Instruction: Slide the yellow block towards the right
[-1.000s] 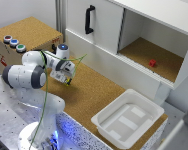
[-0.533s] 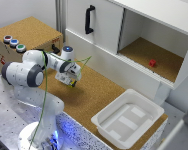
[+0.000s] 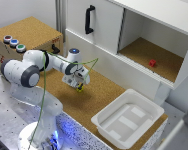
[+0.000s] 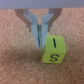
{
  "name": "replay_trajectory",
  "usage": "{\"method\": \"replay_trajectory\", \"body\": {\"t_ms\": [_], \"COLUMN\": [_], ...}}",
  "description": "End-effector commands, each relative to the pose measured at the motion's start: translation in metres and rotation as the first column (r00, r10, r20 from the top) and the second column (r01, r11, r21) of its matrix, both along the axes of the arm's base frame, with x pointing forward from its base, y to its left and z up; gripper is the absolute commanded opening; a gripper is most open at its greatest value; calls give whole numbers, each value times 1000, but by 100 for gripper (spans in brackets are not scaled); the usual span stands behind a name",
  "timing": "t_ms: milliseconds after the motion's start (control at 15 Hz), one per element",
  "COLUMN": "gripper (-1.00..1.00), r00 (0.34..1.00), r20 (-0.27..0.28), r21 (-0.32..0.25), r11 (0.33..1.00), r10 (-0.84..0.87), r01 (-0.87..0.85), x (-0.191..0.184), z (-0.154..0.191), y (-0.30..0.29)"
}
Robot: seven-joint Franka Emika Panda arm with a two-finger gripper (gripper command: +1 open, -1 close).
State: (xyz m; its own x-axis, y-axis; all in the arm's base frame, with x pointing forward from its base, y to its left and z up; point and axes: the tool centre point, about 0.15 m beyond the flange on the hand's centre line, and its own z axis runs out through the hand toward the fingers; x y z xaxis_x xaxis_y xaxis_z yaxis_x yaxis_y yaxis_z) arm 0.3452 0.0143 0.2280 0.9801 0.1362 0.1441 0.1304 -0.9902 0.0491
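Pressing its closed hand (image 4: 39,36) against the yellow block (image 4: 54,50) from its ten o'clock corner on the cork desk (image 3: 101,100), the arm risks spinning it aside.

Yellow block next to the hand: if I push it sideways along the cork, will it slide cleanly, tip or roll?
The yellow block looks like a flat-faced cube, so rolling seems unlikely. It is small beside the hand, so probably light and easy to move. The cork surface looks grainy, so it may drag or twist; a low push seems safest.
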Motion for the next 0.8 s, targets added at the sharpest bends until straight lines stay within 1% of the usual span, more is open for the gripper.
{"method": "replay_trajectory", "body": {"t_ms": [0, 133, 733], "gripper": [100, 100, 100], "r00": [998, 995, 995], "r20": [12, 18, 18], "r21": [69, 58, 58], "r11": [995, 993, 993], "r10": [68, 98, 98], "r01": [-69, -99, -99], "x": [-21, -25, -25], "z": [73, 85, 85], "y": [-23, -27, -27]}}
